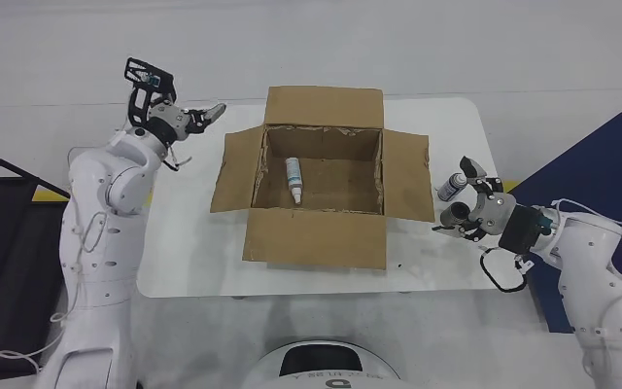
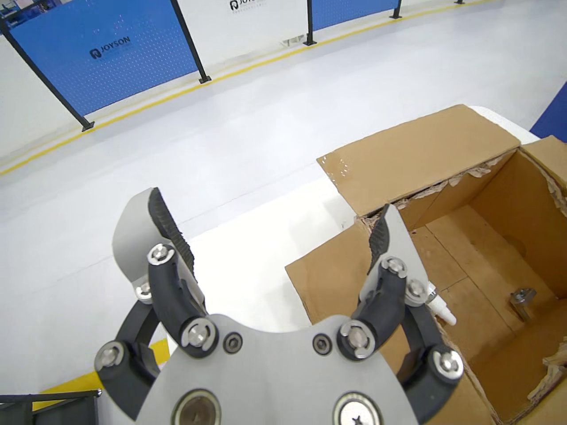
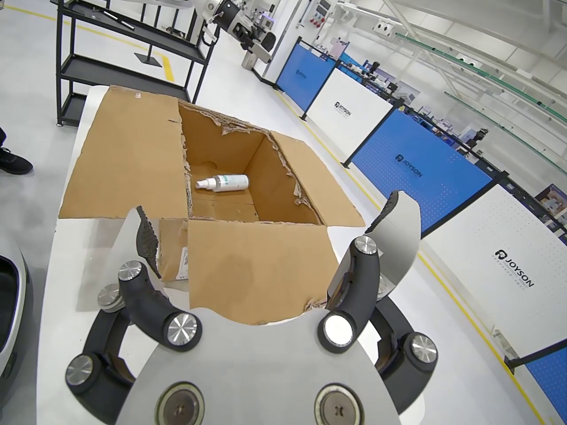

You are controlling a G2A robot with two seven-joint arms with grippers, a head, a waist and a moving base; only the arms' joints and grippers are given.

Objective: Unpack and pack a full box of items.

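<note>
Since a single white spray bottle (image 1: 293, 180) lies on its side on the floor of the cardboard box (image 1: 311, 238), nearer the robot's left wall with its nozzle turned toward the robot, either the unpacking is judged almost done or the packing barely begun; which one cannot be told. All four flaps are folded outward, so the opening is presumably kept free for a reach from above. The box is set at the middle of the white table (image 1: 194, 253), within range of both arms. The left gripper (image 2: 274, 223) is held off the far left corner of the box, its fingers spread wide with nothing between them. The right gripper (image 3: 270, 218) is likewise parted and empty, just beyond the right flap.
</note>
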